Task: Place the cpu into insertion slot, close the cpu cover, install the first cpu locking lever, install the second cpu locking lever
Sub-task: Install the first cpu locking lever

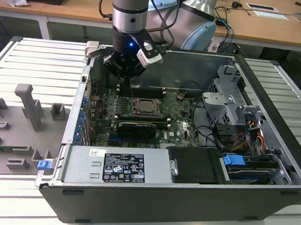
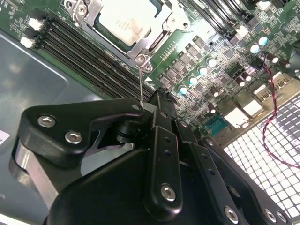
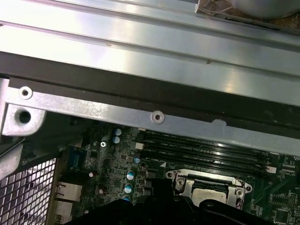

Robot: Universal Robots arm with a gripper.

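Observation:
The cpu (image 2: 123,19) lies in its socket on the green motherboard, its pale metal top showing through the silvery cpu cover (image 2: 157,41), which lies flat around it. The socket (image 1: 145,107) sits mid-board in the exterior view, and the cpu (image 3: 206,192) appears again in the first wrist view. A thin wire locking lever (image 2: 141,82) stands up from the socket's corner and reaches the tip of my black gripper (image 2: 157,102). The fingers are together, and the lever touches the side of one fingertip (image 2: 149,108). My gripper (image 1: 123,73) hangs above the board, toward the exterior view's left of the socket.
The open computer case's metal rim (image 3: 157,117) runs close by the gripper. Black memory slots (image 2: 89,61) lie beside the socket. A long black card (image 1: 135,127) sits in front of the socket. Drive cages and cables (image 1: 233,124) crowd the exterior view's right.

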